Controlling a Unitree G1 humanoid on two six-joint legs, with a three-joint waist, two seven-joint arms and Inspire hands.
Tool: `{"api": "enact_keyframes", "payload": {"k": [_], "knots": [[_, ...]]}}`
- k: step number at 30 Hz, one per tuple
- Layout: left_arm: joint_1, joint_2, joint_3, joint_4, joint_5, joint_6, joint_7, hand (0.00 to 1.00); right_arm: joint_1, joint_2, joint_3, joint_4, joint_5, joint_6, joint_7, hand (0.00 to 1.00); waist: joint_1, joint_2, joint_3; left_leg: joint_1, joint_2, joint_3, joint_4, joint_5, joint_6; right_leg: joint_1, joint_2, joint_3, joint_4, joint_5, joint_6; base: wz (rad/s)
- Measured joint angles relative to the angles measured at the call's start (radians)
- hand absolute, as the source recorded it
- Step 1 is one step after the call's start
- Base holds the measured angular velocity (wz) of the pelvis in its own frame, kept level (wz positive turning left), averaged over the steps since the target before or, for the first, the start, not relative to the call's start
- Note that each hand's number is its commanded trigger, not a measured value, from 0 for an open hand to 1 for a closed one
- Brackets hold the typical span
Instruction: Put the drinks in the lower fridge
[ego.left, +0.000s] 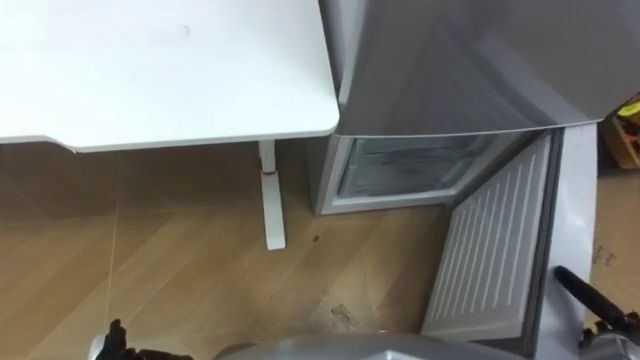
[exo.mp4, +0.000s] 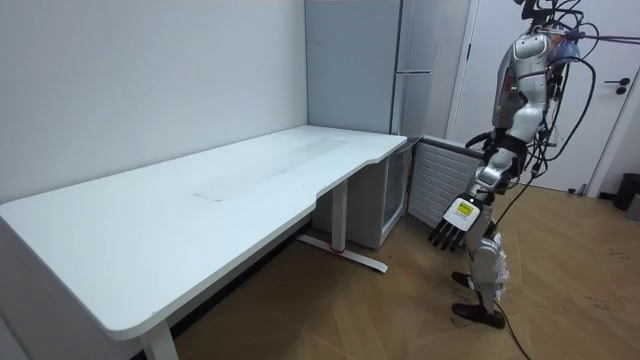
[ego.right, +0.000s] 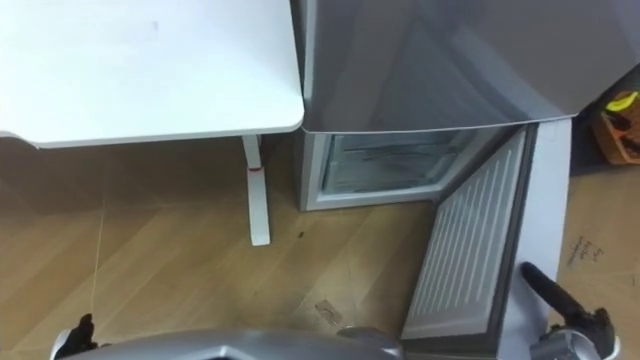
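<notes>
- Room view shows the robot standing upright on the wooden floor (exo.mp4: 330, 310), just beside the open door (exo.mp4: 440, 180) of the fridge (exo.mp4: 355, 70), with the end of the long white table (exo.mp4: 200, 220) on the room view's left
- Its left hand (exo.mp4: 457, 218) hangs low beside its leg, over the wooden floor; the fingers point down, straight and relaxed, and hold nothing
- Its right hand (ego.left: 590, 295) shows at the lower right of the left eye view as a dark shape by the door's outer edge; it is open
- From the head camera, the lower fridge compartment (ego.left: 415, 165) lies ahead and low, under the grey upper body of the fridge; pale, glassy shelf fronts show inside it
- The door is swung wide towards the robot on its right side, its ribbed white inner face turned up to the camera
- The table's rounded corner reaches the fridge's left side, and the white table leg (ego.left: 270, 195) stands on the floor just left of the opening
- A brown box (ego.left: 625, 135) with something yellow in it sits at the far right, beyond the door
- A white room door (exo.mp4: 530, 110) and a dark bin (exo.mp4: 630, 190) stand behind the robot
</notes>
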Motion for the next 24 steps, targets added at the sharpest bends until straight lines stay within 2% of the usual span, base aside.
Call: {"api": "enact_keyframes", "payload": {"k": [5,7,9,12,14,16,18,21,24], "knots": [[-0.028,-0.007,-0.048,0.027,-0.005,-0.008,0.002,0.00,0.004,0.015,0.159,-0.135,-0.074,-0.016,0.073,0.00,0.003,0.023,0.0013,-0.005,0.001,-0.009,0.002,0.000,0.000,-0.005,0.001,0.005,-0.003,0.005,-0.005,-0.05],[-0.039,-0.015,-0.081,0.030,-0.005,-0.019,0.003,0.00,0.015,0.023,0.243,-0.215,-0.120,-0.009,0.090,0.00,0.022,0.027,-0.0003,-0.006,0.002,-0.009,0.001,0.001,-0.001,-0.009,0.001,0.007,0.001,0.006,-0.006,-0.07],[-0.047,-0.015,-0.108,0.035,-0.004,-0.026,0.002,0.00,0.031,0.023,0.290,-0.290,-0.140,0.005,0.103,0.00,0.035,0.026,-0.0023,-0.023,0.003,-0.009,0.003,0.002,-0.002,-0.028,0.002,0.010,0.002,0.009,-0.010,-0.12],[-0.053,-0.014,-0.125,0.054,0.003,-0.024,0.001,0.00,0.061,0.016,0.367,-0.402,-0.140,0.008,0.204,0.00,0.049,0.023,-0.0028,-0.034,0.005,-0.015,0.006,0.004,-0.005,-0.037,0.004,0.008,0.000,0.011,-0.012,-0.02],[-0.051,-0.011,-0.146,0.055,0.002,-0.023,-0.004,0.00,0.059,0.007,0.431,-0.455,-0.145,0.009,0.281,0.00,0.060,0.019,-0.0004,-0.040,0.004,-0.033,0.012,0.004,-0.005,-0.037,0.004,0.004,0.000,0.011,-0.013,0.09],[-0.065,-0.003,-0.176,0.055,-0.005,-0.022,-0.023,0.00,0.031,-0.010,0.548,-0.521,-0.149,0.011,0.405,0.00,0.085,0.011,0.0054,-0.048,0.004,-0.047,0.021,0.004,-0.005,-0.034,0.004,-0.006,-0.003,0.011,-0.013,0.18],[-0.076,-0.001,-0.195,0.054,-0.006,-0.021,-0.030,0.00,-0.002,-0.010,0.609,-0.550,-0.158,0.026,0.480,0.00,0.097,0.008,0.0092,-0.048,0.002,-0.056,0.022,0.004,-0.005,-0.028,0.002,-0.022,-0.005,0.011,-0.013,0.28],[-0.083,0.000,-0.195,0.053,-0.006,-0.021,-0.040,0.00,-0.035,-0.010,0.642,-0.606,-0.222,0.044,0.569,0.00,0.132,-0.001,0.0104,-0.049,-0.001,-0.067,0.022,0.004,-0.005,-0.023,0.002,-0.024,-0.008,0.010,-0.011,0.14],[-0.070,0.005,-0.194,0.053,-0.005,-0.019,-0.045,0.00,-0.046,-0.012,0.639,-0.630,-0.376,0.046,0.619,0.00,0.138,-0.010,0.0062,-0.046,-0.004,-0.084,0.024,0.004,-0.005,-0.010,0.001,-0.043,-0.020,0.012,-0.009,0.17]]}}
